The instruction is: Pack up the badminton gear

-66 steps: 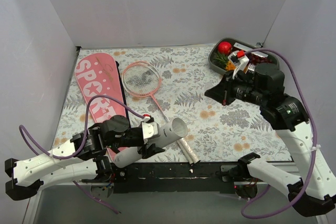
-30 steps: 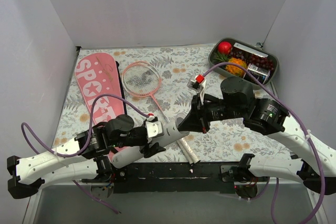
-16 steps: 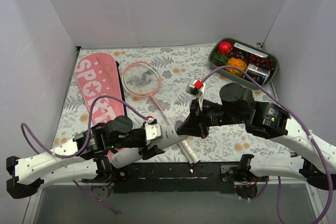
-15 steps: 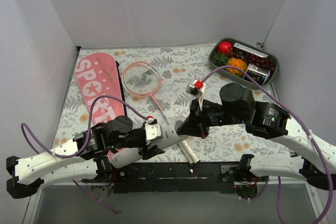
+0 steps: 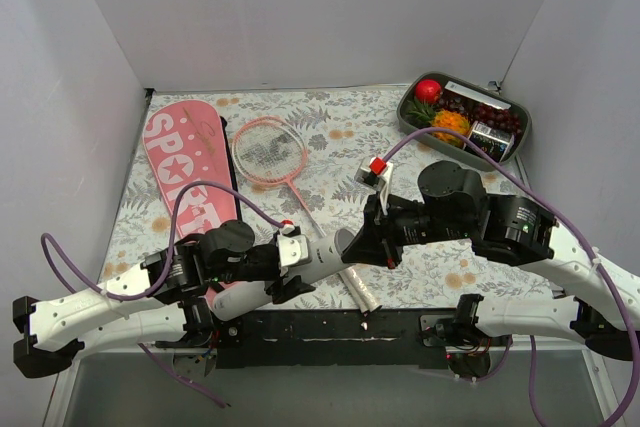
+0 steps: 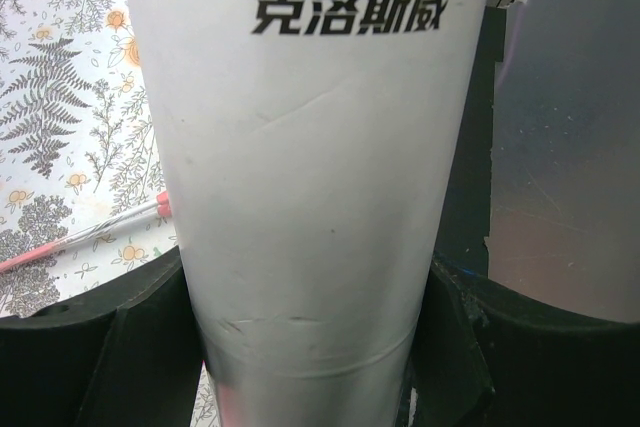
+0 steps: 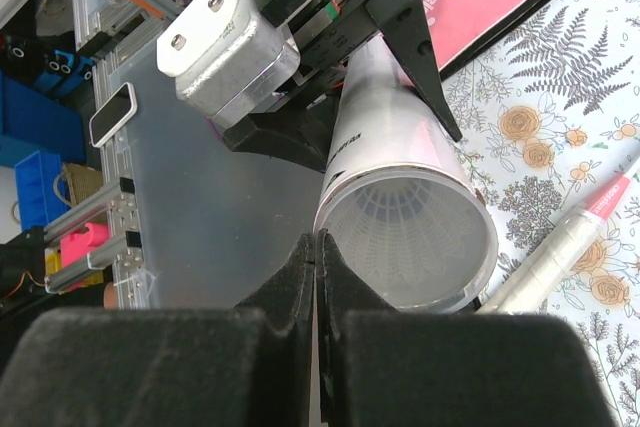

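Jaws of the left gripper [image 5: 290,269] clamp the smooth white tube [image 5: 325,257], tilted over the desk's [image 5: 400,147] near edge. A ribbed shuttlecock [image 7: 405,247] sits inside its round mouth. At the rim, the right gripper [image 7: 316,242] has its jaws clenched, empty. The pink rackets [image 5: 268,150] and flat bag [image 5: 185,167] lie toward the far-left corner.

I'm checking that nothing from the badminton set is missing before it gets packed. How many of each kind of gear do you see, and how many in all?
Racket: 2
Tube: 1
Shuttlecock: 1, visible inside the tube's open end
Bag: 1
Total: 5
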### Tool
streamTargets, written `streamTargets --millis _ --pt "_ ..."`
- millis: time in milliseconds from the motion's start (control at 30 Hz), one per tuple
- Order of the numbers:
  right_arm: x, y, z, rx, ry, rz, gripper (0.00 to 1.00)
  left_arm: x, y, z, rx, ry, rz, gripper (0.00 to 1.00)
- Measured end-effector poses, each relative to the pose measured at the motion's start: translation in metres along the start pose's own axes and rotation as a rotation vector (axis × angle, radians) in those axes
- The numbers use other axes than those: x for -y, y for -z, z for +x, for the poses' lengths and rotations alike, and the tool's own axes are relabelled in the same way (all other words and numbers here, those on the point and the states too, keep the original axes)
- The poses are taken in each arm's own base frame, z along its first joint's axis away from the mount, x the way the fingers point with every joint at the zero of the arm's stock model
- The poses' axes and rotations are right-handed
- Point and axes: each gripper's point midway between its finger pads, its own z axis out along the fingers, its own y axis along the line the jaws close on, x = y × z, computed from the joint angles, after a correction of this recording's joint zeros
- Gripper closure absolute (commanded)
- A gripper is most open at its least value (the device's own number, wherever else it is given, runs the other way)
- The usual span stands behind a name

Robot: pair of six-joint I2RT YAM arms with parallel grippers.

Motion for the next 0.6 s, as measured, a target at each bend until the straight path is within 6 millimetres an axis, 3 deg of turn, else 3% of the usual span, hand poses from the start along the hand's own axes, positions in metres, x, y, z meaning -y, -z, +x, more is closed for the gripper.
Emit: streamTargets --millis 467,600 --pt "0.0 -0.009 0.006 -0.011 -0.006 -0.027 0.99 0.001 0.0 0.003 -0.011 -0.002 0.007 0.87" --pt "-0.001 -0.014 0.009 -0.011 -0.008 -0.049 0.87 0.002 0.002 0.005 -0.02 -0.005 0.012 0.87"
